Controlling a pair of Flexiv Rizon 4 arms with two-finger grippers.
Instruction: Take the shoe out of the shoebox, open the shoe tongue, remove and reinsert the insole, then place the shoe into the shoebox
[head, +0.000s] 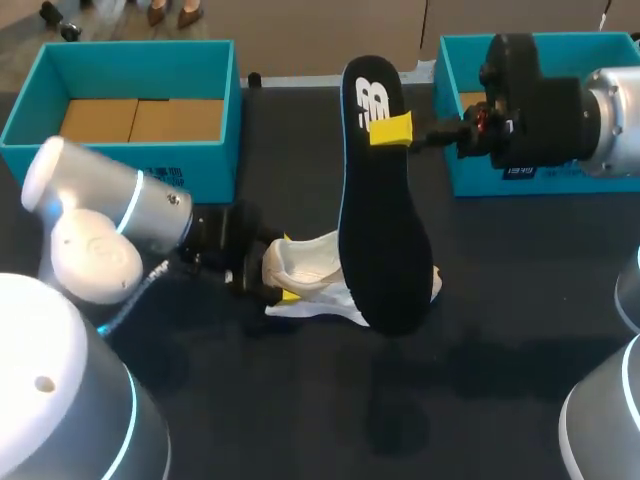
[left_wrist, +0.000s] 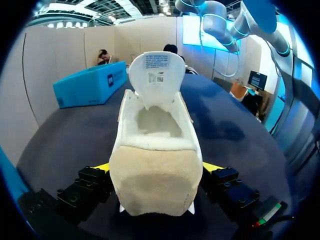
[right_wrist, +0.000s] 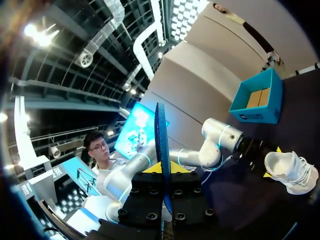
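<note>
Roughly halfway: shoe is clamped by left end effector; insole is gripped above shoe by right end effector; reinsertion, boxing pending.

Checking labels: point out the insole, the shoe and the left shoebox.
insole (head: 385, 230), head view, middle of its black face.
shoe (left_wrist: 156, 185), left wrist view, back of the heel.
left shoebox (head: 215, 160), head view, front wall.
</note>
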